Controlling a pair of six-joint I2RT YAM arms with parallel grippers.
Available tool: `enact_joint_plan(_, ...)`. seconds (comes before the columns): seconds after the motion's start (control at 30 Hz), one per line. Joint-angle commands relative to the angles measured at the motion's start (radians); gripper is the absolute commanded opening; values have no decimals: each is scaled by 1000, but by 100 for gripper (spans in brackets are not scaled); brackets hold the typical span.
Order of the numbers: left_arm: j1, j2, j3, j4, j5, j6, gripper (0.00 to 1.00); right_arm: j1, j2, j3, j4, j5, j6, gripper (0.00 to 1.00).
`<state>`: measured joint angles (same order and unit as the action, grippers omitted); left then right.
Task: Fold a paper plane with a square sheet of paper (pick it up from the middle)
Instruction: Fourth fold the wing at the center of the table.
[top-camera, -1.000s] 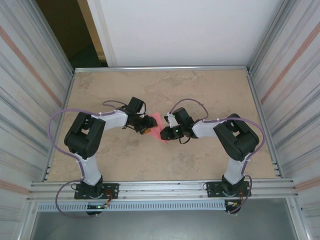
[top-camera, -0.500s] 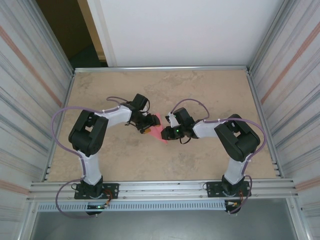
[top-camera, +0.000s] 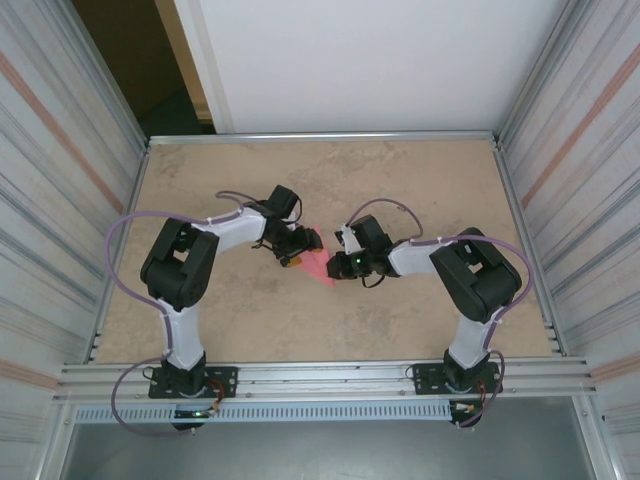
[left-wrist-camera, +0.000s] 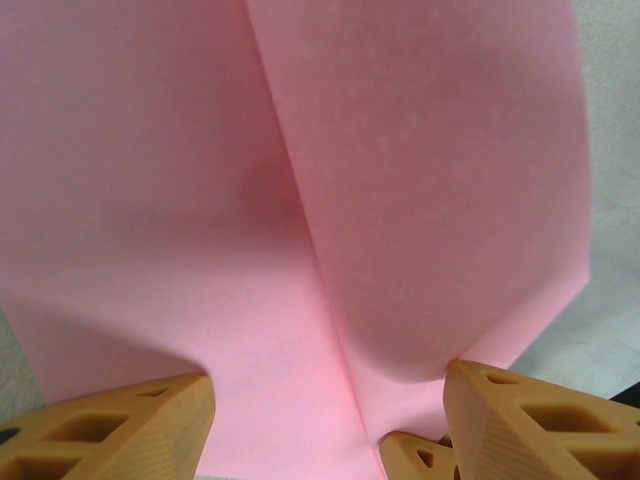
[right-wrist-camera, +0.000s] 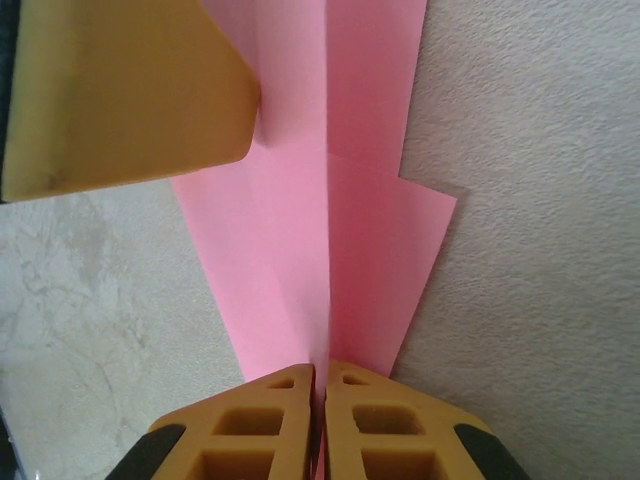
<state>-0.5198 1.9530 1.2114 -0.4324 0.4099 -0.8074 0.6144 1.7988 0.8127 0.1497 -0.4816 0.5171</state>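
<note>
The pink sheet of paper (top-camera: 318, 262) lies mid-table between the two arms, folded into a narrow pointed shape with a centre crease. In the right wrist view the paper (right-wrist-camera: 300, 250) tapers toward my right gripper (right-wrist-camera: 320, 375), whose fingers are shut on the raised crease at the pointed end. My right gripper (top-camera: 335, 266) comes in from the right. My left gripper (top-camera: 297, 250) is open, and its fingers straddle the wide end of the paper (left-wrist-camera: 300, 200). The left gripper (left-wrist-camera: 328, 380) has one raised flap bulging beside its right finger. One left fingertip (right-wrist-camera: 130, 90) rests over the paper's far end.
The tabletop (top-camera: 400, 180) is beige and stone-patterned, framed by aluminium rails and corrugated side walls (top-camera: 50, 200). Both arm bases stand at the near edge. Purple cables loop off each arm.
The left wrist has shifted right toward the paper and its fingers have spread wider. The right fingers have closed tight on the crease.
</note>
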Motion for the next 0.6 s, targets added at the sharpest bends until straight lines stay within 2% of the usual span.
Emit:
enact_joint_plan(0.0,-12,128,-68,-151,-130,39,66,-12,6,-21,-8,-23,26,10)
enact_joint_plan(0.17,-11,69,-3,-141,-85,79,67,-22,18,-24,10,-72,35,9)
enact_joint_plan(0.33,-5,-51,57,-52,-8,111,70,-26,36,-9,7,-103,37,9)
enact_joint_plan(0.57,25,-195,-47,135,59,84,69,-25,70,13,-20,-122,34,10)
